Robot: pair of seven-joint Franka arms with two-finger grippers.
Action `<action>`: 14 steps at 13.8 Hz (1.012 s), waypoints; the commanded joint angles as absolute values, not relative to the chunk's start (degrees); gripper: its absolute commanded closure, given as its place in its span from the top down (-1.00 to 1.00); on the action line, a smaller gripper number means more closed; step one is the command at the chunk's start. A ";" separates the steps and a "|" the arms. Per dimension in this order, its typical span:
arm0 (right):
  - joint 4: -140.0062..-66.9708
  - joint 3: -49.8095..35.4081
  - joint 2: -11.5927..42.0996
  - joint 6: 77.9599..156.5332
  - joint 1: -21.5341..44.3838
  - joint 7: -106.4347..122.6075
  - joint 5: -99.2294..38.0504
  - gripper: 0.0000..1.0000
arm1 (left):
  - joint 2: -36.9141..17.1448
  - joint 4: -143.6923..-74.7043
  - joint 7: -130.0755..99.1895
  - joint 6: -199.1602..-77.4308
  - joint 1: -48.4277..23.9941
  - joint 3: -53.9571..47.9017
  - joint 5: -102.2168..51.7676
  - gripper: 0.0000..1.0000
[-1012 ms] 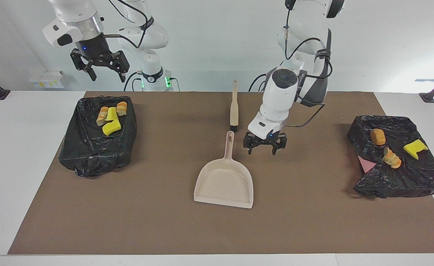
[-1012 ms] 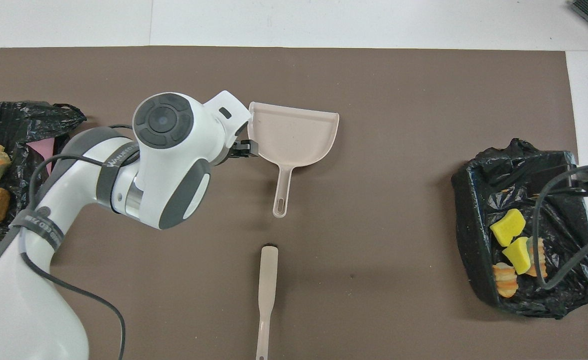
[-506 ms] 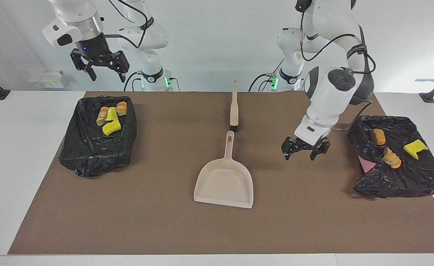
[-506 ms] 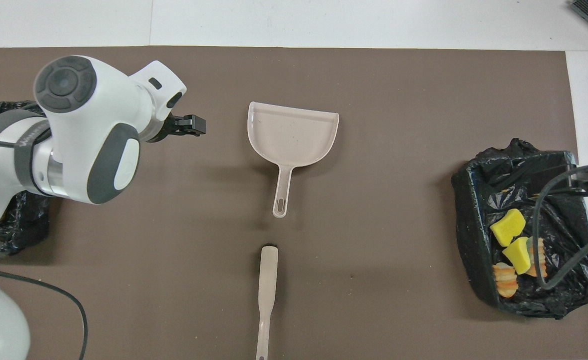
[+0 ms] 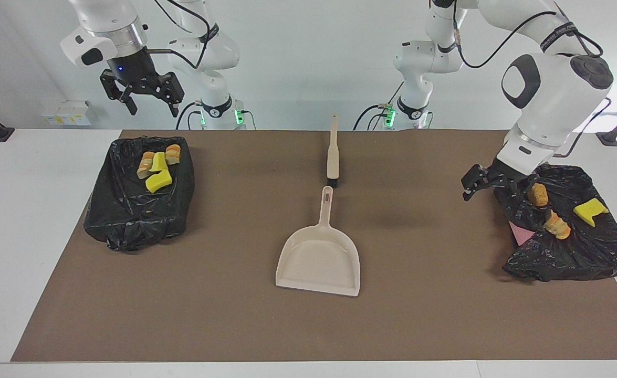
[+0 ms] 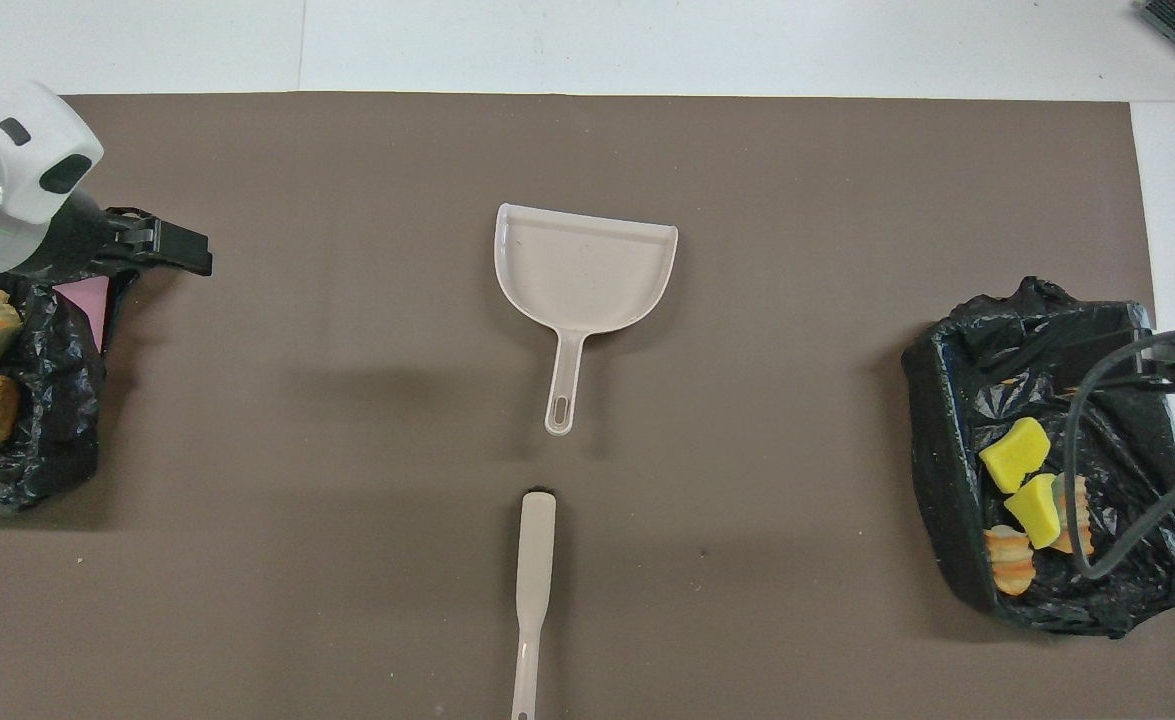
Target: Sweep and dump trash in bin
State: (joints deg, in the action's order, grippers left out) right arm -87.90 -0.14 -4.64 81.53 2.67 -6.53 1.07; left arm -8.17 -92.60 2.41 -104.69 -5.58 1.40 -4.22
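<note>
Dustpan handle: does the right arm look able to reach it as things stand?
Probably yes: the dustpan lies mid-table with its handle toward the robots; only the brush lies near. The right gripper hangs open over the bin.

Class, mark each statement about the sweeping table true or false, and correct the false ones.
1. The dustpan is empty. True.
2. The brush lies farther from the robots than the dustpan. False: it lies nearer to them.
3. The left gripper is shut on a sponge. False: it is open and holds nothing, at the edge of the flat black bag.
4. The right gripper hangs open above the bin. True.
5. The bin is empty. False: sponge pieces and bread chunks lie in it.
</note>
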 commanded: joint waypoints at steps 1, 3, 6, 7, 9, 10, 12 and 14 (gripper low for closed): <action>-88.59 0.00 -5.19 81.56 2.20 -5.01 0.26 1.00 | -5.98 -90.97 4.91 -99.42 -5.89 1.58 -1.06 1.00; -88.59 0.00 -5.19 81.65 2.20 -4.92 0.26 1.00 | -4.58 -90.97 7.89 -98.70 -3.88 2.54 -1.05 1.00; -88.59 0.00 -5.19 81.65 2.20 -4.92 0.26 1.00 | -4.04 -90.79 10.73 -97.29 0.69 3.08 -2.72 1.00; -88.59 0.00 -5.27 81.56 2.20 -4.92 0.26 1.00 | -4.04 -90.79 9.42 -97.47 0.79 3.08 -4.46 1.00; -88.59 0.00 -5.27 81.56 2.20 -4.83 0.26 1.00 | -3.96 -90.36 3.89 -97.47 -0.17 2.03 -4.58 1.00; -88.59 0.00 -5.19 81.56 2.11 -4.83 0.26 1.00 | -3.61 -90.26 4.39 -96.51 -0.78 1.67 -4.14 1.00; -88.59 0.00 -5.19 81.65 2.11 -4.83 0.26 1.00 | -2.20 -90.26 6.41 -93.18 -0.97 1.50 -2.73 1.00; -88.59 0.09 -5.19 81.65 2.11 -4.83 0.26 1.00 | -0.27 -90.44 5.72 -91.77 -0.97 1.49 -2.99 1.00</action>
